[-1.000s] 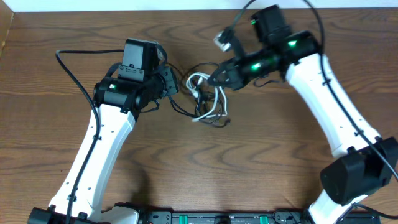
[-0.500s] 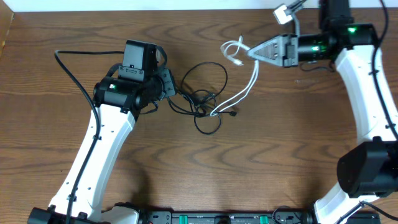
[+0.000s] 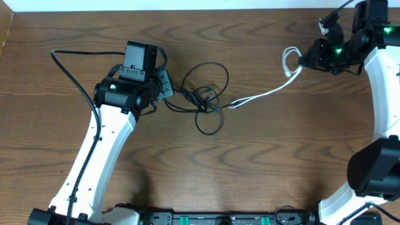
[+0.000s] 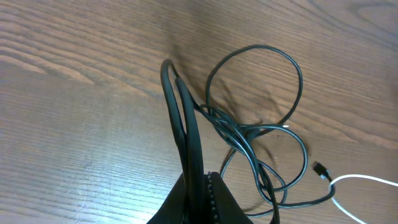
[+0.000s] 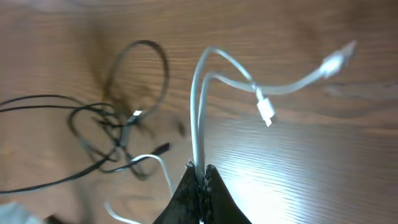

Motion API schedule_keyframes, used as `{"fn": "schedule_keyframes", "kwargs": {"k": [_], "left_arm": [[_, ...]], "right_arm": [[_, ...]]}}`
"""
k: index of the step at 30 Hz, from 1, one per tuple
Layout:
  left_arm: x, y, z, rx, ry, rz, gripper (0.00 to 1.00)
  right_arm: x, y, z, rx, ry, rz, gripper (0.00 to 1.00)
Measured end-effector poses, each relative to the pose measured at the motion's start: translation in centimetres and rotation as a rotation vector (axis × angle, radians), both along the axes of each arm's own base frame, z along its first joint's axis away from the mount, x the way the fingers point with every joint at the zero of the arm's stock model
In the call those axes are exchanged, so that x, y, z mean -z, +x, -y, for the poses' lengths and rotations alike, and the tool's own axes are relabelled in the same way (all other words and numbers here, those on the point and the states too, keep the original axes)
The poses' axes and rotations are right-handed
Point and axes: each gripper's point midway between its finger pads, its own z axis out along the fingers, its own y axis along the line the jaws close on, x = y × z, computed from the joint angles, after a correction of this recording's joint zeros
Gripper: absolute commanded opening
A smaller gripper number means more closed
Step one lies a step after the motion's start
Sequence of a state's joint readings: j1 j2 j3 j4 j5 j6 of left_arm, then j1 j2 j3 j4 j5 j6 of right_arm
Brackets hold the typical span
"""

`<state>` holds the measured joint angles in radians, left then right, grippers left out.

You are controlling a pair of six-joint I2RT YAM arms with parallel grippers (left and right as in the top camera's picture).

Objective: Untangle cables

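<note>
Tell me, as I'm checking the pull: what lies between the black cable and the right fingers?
Only the white cable, stretched over bare table between them; the overhead view shows it.

One worktop [image 3: 250, 169] carries two cables. There is one black cable [image 4: 189, 137], coiled toward 9 o'clock, and one white cable [image 3: 265, 95], stretched toward 3 o'clock. The right wrist view shows two white plug ends [image 5: 265, 112], and the left wrist view shows one black plug end [image 4: 320, 169]. There are two arms, the left arm [image 3: 106, 137] and the right arm [image 3: 384, 94], and two grippers, the left gripper [image 3: 167, 87] and the right gripper [image 3: 304, 61].
</note>
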<state>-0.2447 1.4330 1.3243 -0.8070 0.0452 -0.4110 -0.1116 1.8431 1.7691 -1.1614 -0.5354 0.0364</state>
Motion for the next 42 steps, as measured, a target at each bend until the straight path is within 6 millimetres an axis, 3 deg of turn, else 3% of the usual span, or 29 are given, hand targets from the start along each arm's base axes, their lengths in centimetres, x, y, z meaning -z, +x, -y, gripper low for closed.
{"fn": "schedule_keyframes", "kwargs": {"k": [4, 10, 14, 19, 29, 32, 36, 39, 42], "left_arm": [[0.0, 0.0, 0.0, -0.002, 0.002, 0.001, 0.08], [0.1, 0.1, -0.1, -0.004, 0.007, -0.001, 0.07], [0.1, 0.1, -0.1, -0.004, 0.007, -0.001, 0.07], [0.1, 0.1, -0.1, -0.004, 0.007, -0.001, 0.08], [0.1, 0.1, -0.1, -0.004, 0.006, 0.000, 0.07], [-0.1, 0.3, 0.3, 0.019, -0.004, 0.010, 0.08], [-0.6, 0.6, 1.8, 0.118, -0.045, 0.040, 0.08], [-0.8, 0.1, 3.5, 0.231, -0.079, 0.042, 0.17], [-1.0, -0.7, 5.4, 0.350, -0.100, 0.048, 0.44]], "right_arm": [[2.7, -0.9, -1.4, -0.053, -0.039, -0.038, 0.01], [8.0, -2.7, -6.7, -0.211, -0.100, -0.058, 0.01], [9.5, -2.7, -8.2, -0.250, -0.173, -0.030, 0.01], [9.9, -1.1, -7.1, -0.224, -0.323, 0.032, 0.01], [9.7, 0.4, -0.9, -0.087, -0.712, 0.056, 0.01], [9.8, 0.4, -0.9, -0.094, -0.718, 0.056, 0.01], [9.5, 0.1, -2.8, -0.181, -0.644, 0.080, 0.01], [8.1, -0.5, -4.4, -0.240, -0.580, 0.120, 0.01], [6.7, -0.9, -4.9, -0.248, -0.545, 0.147, 0.01]]}}
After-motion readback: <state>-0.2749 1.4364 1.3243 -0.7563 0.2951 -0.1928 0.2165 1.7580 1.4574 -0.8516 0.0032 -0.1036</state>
